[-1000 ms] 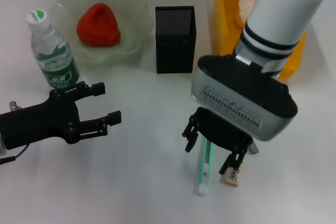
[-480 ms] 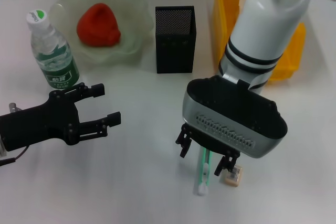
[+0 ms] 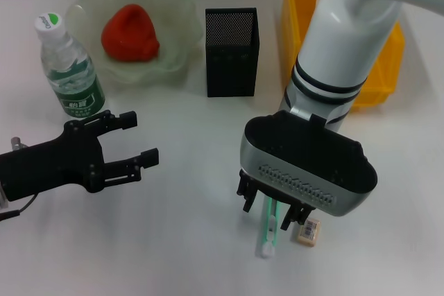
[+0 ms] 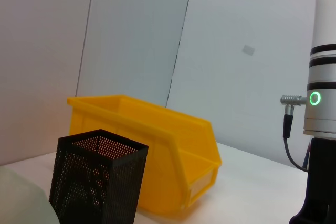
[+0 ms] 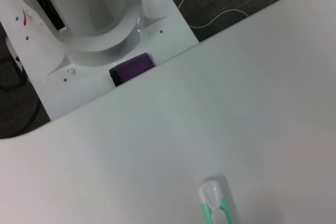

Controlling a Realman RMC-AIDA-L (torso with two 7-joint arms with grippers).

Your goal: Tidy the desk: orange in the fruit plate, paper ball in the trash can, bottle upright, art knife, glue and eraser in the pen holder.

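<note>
The green-and-white art knife point(image 3: 268, 231) lies on the white desk, and its white end point(image 5: 214, 196) shows in the right wrist view. My right gripper point(image 3: 269, 206) hangs open straight over it, fingers either side of the handle. A tan eraser point(image 3: 309, 231) lies just right of the knife. The black mesh pen holder point(image 3: 232, 50) point(image 4: 97, 178) stands at the back centre. The orange point(image 3: 130, 32) rests in the pale green fruit plate point(image 3: 173, 5). The bottle point(image 3: 68, 67) stands upright at the left. My left gripper point(image 3: 132, 141) hovers open near it. The glue is out of view and my right arm hides the paper ball.
The yellow trash can point(image 3: 385, 64) point(image 4: 157, 145) stands at the back right, partly behind my right arm point(image 3: 343, 53). The robot's base point(image 5: 89, 19) sits beyond the desk's front edge. Bare desk lies between the two grippers.
My right arm has come down, so its gripper now sits lower over the art knife. The left arm has not moved.
</note>
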